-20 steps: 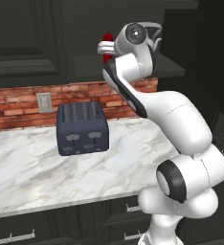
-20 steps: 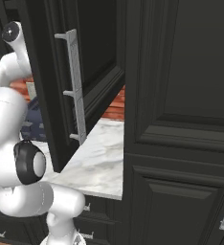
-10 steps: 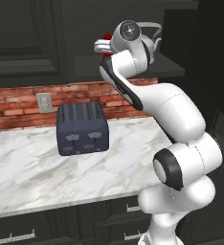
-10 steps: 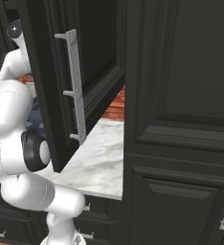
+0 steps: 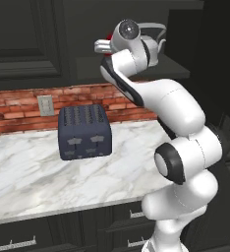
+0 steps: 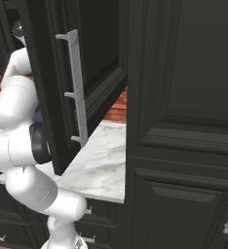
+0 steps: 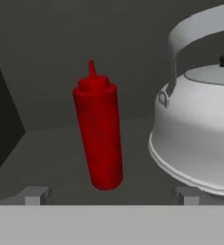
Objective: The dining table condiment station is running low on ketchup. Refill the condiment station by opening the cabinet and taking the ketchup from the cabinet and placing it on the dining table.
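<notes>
The ketchup (image 7: 98,131) is seen centre-left in the hand view, standing upright on the cabinet (image 6: 94,73) shelf, long axis near vertical w/ a slight lean in the picture, nozzle pointing up. A white kettle (image 7: 200,124) is placed at the right of that view, just beside the bottle, apart from it. The claw (image 7: 111,195) is released: its two finger tips (image 7: 35,195) are spread wide at the bottom of the hand view, w/ the bottle base seen between them, nothing grasped.

In the left base view the arm is raised to the upper centre of the frame, the wrist at the shelf; a sliver of red (image 5: 110,36) is seen just behind the hand. Kettle handle (image 5: 154,29) is visible at upper centre. A dark toaster (image 5: 84,131) is set on the marble surface (image 5: 33,182), mid-left, in front of the red brick wall (image 5: 18,106).

In the right base view the cabinet door is swung open, its long silver handle (image 6: 76,87) running vertically, upper left of centre.
</notes>
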